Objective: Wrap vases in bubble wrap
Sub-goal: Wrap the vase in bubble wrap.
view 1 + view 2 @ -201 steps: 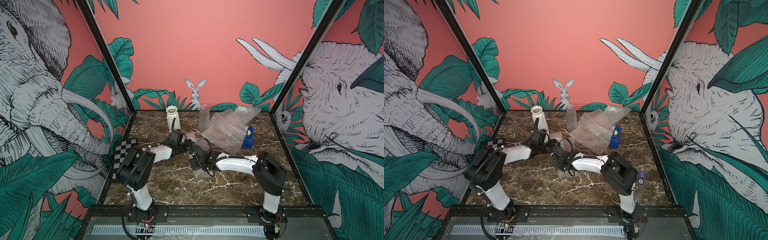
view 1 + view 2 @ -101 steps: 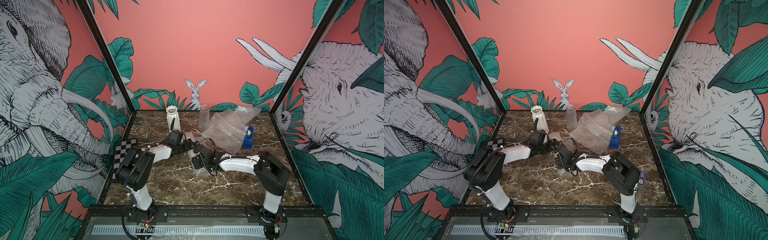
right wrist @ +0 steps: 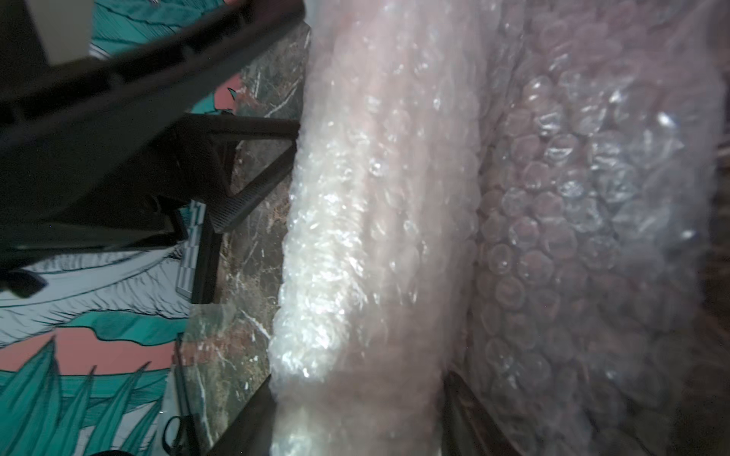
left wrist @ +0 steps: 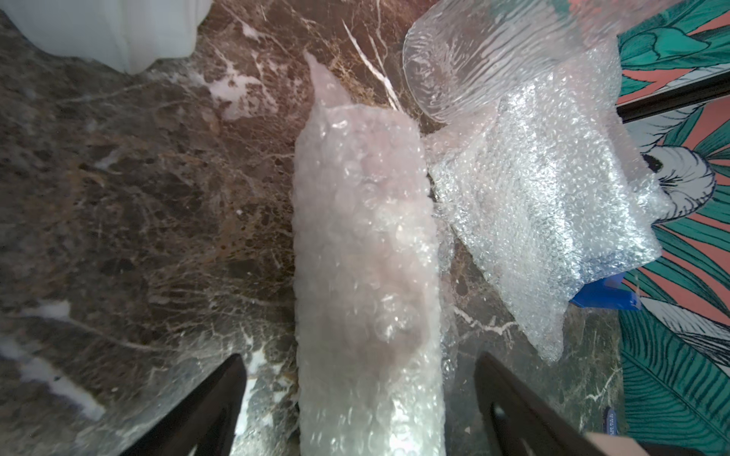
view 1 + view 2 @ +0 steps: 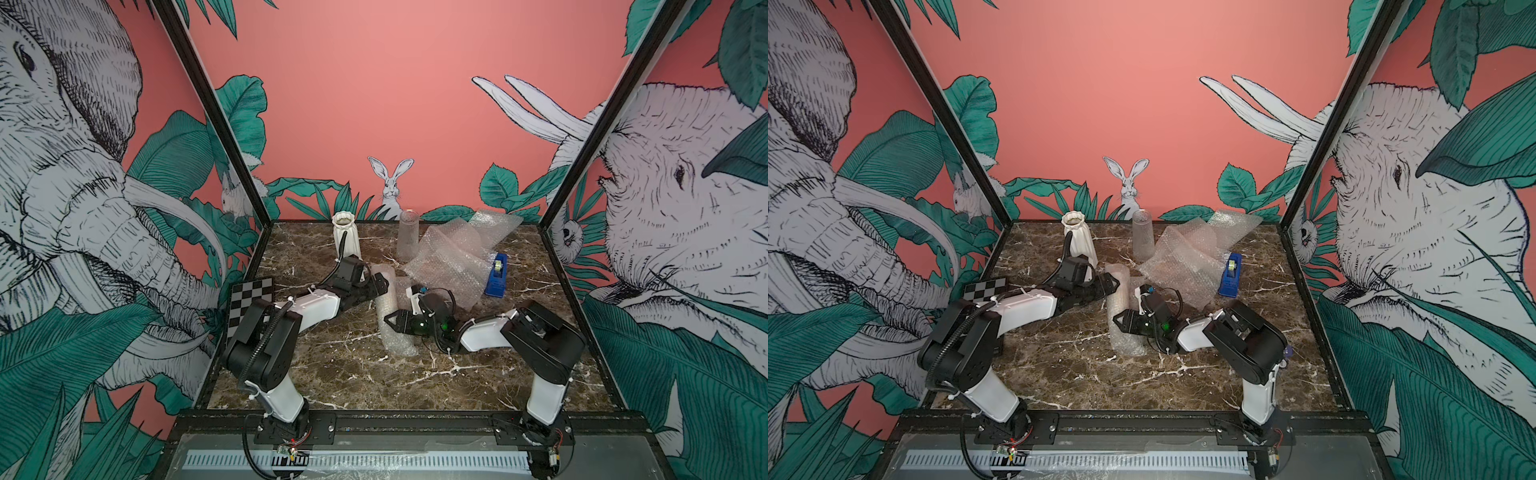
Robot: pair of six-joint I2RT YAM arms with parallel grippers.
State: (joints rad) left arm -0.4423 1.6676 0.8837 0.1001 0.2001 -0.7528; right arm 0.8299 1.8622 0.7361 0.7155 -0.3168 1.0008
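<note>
While holding the left claw (image 4: 358, 357) open astride the far part of the wrapped vase (image 4: 367, 244), with a gap showing at each flank, gripping the same roll near its middle with the right claw (image 5: 392, 323), jaws seeming to press on both sides. Finding the roll lying flat around the middle of the worktop (image 5: 332, 374), long axis running from front edge to back edge, only slightly slanted. Facing it across this axis, left claw from the left edge, right claw from the right edge. Judging the right claw better placed for turning the roll. Seeing the white ribbed vase (image 5: 347, 237) and the glass vase (image 5: 407, 237) standing upright by the back edge, loose bubble wrap (image 5: 453, 253) and tape dispenser (image 5: 496, 276) toward the back right corner.
</note>
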